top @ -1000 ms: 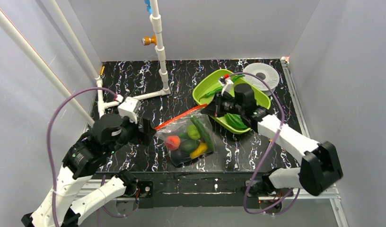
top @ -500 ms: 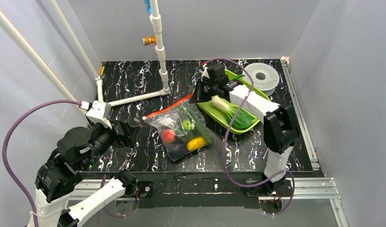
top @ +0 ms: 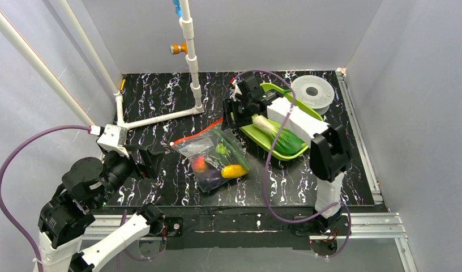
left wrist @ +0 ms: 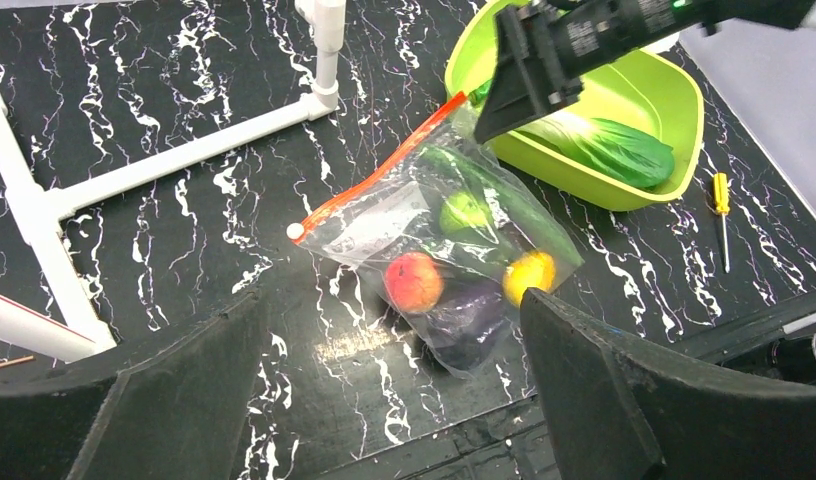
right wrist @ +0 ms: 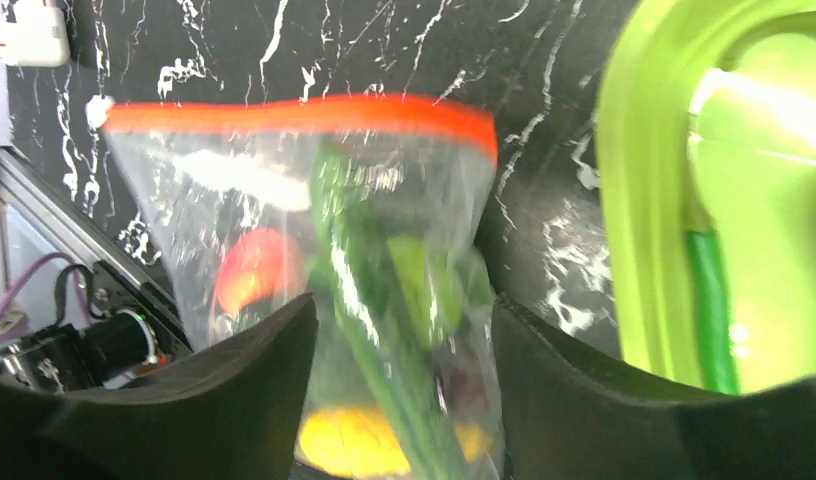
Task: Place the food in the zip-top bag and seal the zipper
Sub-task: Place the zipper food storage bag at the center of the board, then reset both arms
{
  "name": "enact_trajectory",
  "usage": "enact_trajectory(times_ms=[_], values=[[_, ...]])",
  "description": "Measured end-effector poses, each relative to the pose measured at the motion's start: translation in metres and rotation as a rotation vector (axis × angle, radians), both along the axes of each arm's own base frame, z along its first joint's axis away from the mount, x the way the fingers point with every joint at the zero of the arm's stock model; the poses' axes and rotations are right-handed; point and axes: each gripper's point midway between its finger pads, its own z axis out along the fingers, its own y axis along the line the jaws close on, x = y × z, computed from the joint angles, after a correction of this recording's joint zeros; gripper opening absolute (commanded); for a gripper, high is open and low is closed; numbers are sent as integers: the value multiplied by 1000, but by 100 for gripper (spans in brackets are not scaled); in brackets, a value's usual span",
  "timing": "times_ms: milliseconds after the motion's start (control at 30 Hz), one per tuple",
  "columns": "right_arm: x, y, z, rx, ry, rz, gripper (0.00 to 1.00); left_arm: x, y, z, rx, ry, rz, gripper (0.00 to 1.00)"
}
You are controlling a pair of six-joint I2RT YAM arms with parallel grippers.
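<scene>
- While the clear bag [top: 213, 160] lies flat on the bench [top: 161, 102] between the two arms, neither arm has hold of it.
- The left gripper [top: 152, 161] hangs well back toward the near-left corner. Its jaws are spread wide and empty, and I take it to be standing clear so the bag can rest undisturbed.
- The right gripper [top: 231, 112] hovers at the far end of the red-orange zipper [top: 197, 134], just beside the green tray [left wrist: 644, 90]. Its jaws are parted with nothing between them. I cannot tell whether a finger brushes the strip.
- The zipper runs as one straight line, with a small white slider [left wrist: 296, 231] at its left end. The mouth looks shut to me, though I can't be sure.
- Inside, the cucumber reaches up almost to the zipper, but the red-orange fruit [left wrist: 414, 281], yellow fruit [left wrist: 529, 275], round green one [left wrist: 464, 210] and eggplant [left wrist: 464, 320] sit toward the closed bottom. That keeps the mouth flat.
- The bok choy [top: 277, 135] lies in the tray, outside the bag. If it counts as food, I'd judge the job unfinished.
</scene>
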Motion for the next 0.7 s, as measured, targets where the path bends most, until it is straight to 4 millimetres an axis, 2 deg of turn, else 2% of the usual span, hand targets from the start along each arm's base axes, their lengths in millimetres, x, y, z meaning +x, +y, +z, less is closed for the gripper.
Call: enact_trajectory(times_ms=[67, 167, 267, 300, 400, 533, 700], values=[[-2, -14, 20, -19, -59, -8, 80, 0, 0, 1, 0, -3, -1, 95], [-9, -39, 59, -29, -179, -26, 84, 1, -1, 3, -5, -12, -1, 96], [-22, -69, 101, -22, -301, -56, 98, 2, -1, 6, -11, -22, -1, 96], [-27, -78, 113, -16, -335, -66, 98, 3, -2, 7, -13, -26, -1, 97], [-48, -106, 133, -5, -419, -87, 98, 5, -2, 11, -24, -43, 3, 98], [-78, -139, 145, 3, -500, -110, 98, 8, -4, 18, -45, -74, 5, 98], [-100, -180, 182, 27, -667, -224, 98, 9, -4, 36, -83, -145, 6, 98]])
